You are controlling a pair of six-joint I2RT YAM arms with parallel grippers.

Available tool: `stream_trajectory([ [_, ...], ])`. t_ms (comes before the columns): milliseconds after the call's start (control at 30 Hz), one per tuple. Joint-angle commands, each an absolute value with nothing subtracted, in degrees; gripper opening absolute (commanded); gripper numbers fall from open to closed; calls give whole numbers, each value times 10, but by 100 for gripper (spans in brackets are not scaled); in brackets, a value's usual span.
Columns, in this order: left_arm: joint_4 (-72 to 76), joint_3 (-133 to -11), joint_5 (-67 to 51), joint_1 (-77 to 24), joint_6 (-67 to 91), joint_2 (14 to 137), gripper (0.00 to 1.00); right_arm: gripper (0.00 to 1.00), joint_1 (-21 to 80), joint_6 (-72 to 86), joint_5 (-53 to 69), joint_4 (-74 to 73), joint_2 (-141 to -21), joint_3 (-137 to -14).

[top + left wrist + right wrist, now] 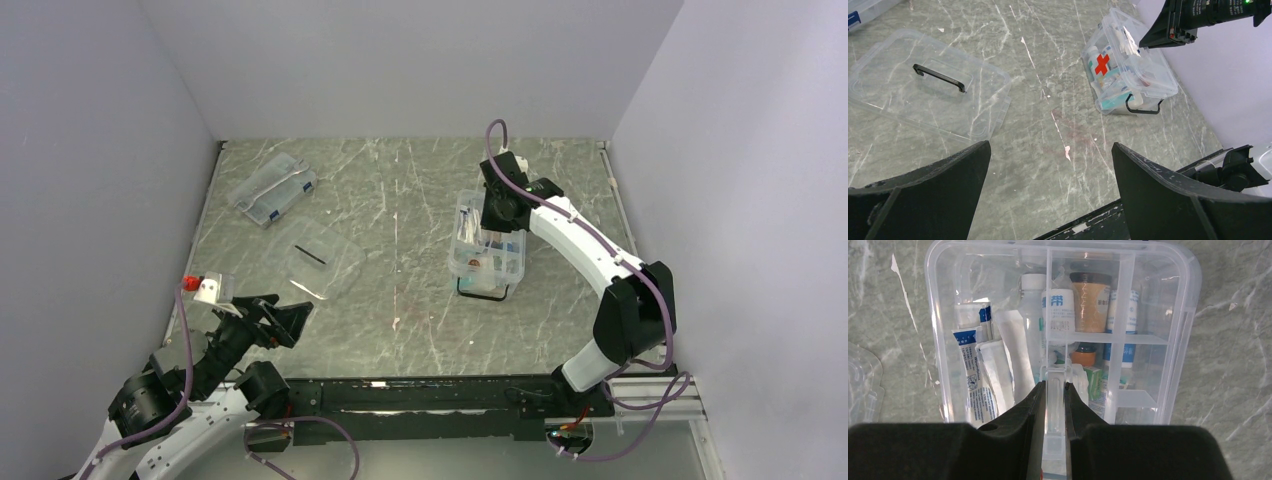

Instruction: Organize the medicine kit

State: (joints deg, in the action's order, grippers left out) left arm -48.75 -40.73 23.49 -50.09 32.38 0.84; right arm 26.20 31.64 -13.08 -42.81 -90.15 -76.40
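The medicine kit (457,264) is a clear open tub right of centre, with a red cross (1102,64) on its front. It holds tubes, bottles and boxes under a clear divided insert tray (1138,335). My right gripper (497,212) is over the tub, shut on the tray's upright clear centre handle (1053,385). The kit's clear lid (335,268) with its dark handle (939,77) lies flat on the table left of the tub. My left gripper (1050,146) is open and empty, raised near the front left of the table.
A flatter clear case with blue labels (272,188) lies at the back left. A small white and red part (205,288) sits at the left edge on my left arm. Walls close in on three sides.
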Motion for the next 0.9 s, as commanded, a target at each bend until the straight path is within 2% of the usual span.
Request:
stream_trajectory([
  [0, -476, -406, 245, -504, 326, 10, 98, 0, 260, 305, -128, -407, -912, -774],
  [567, -475, -406, 243, -504, 326, 7, 99, 0, 260, 287, -168, -446, -901, -798],
  [867, -475, -406, 242, -504, 325, 7, 99, 0, 260, 297, -147, -421, -905, -766],
])
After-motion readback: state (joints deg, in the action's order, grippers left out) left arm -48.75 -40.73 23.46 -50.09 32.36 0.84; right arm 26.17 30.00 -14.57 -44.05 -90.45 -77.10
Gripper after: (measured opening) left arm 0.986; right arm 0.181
